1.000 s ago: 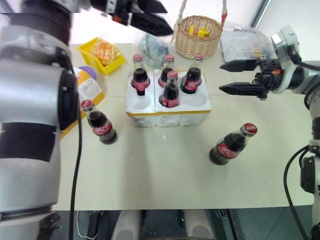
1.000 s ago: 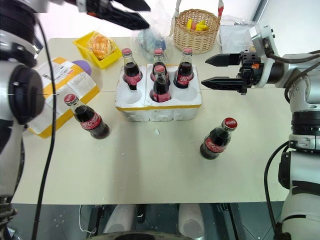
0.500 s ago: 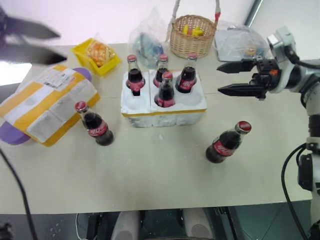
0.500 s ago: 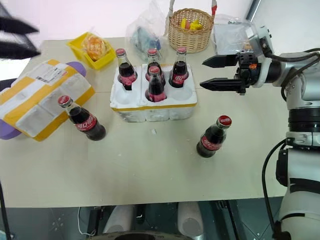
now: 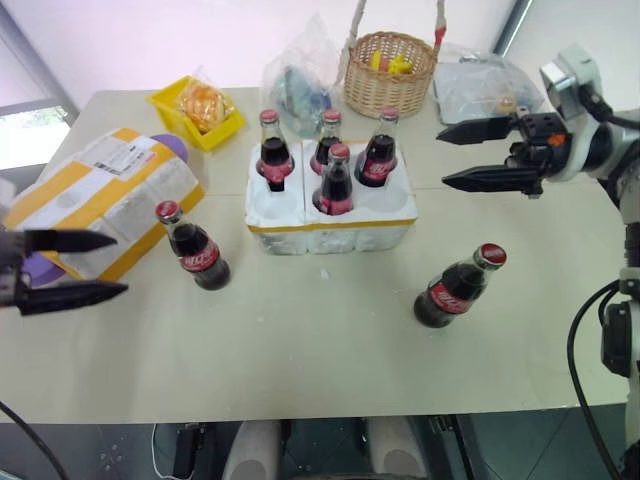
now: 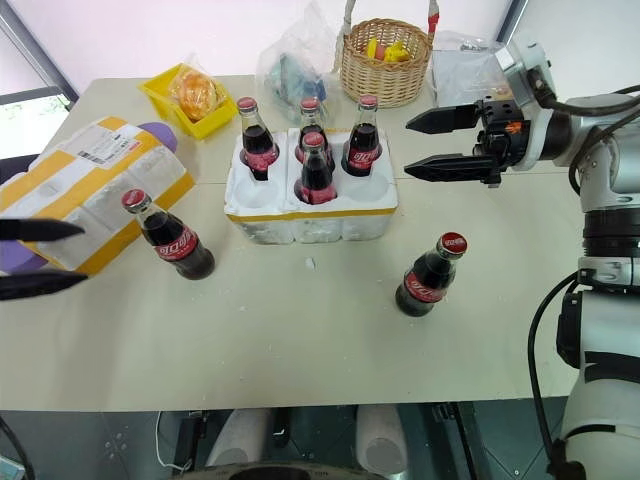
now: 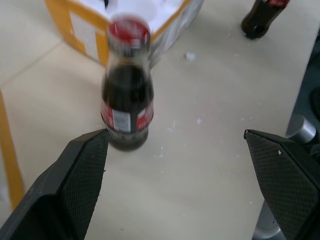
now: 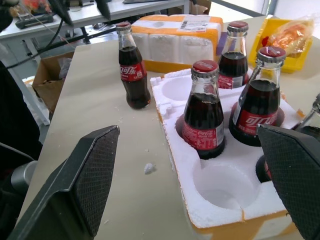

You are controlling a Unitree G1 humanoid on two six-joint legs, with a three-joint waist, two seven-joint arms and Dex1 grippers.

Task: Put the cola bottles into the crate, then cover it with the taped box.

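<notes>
Four bottles (image 5: 335, 180) are standing in the crate (image 5: 330, 215) at mid-table, leaving two front holes empty, one at the left and one at the right. Two more are waiting upright on the table: the left bottle (image 5: 194, 247) just in front of the taped box (image 5: 100, 200), and the right bottle (image 5: 458, 287) standing apart in front of the crate's right end. The left gripper (image 5: 70, 266) is hanging low at the table's left edge with its jaws spread wide and empty, pointing toward the left bottle; in the left wrist view that bottle (image 7: 126, 102) is sitting nearer one finger than the other. The right gripper (image 5: 485, 155) is hovering beside the crate's right end, also wide and holding nothing. The bottles are looking like filled glass, so probably heavy for their size, rigid, smooth and liable to slip or tip, and breakable if dropped. Taking one around the labelled body or the shoulder just above it seems safer than the narrow neck. The crate and box are appearing to be foam, likely light and crumbly; white crumbs are lying on the table, so the box probably wants a gentle hold on its two long sides.
</notes>
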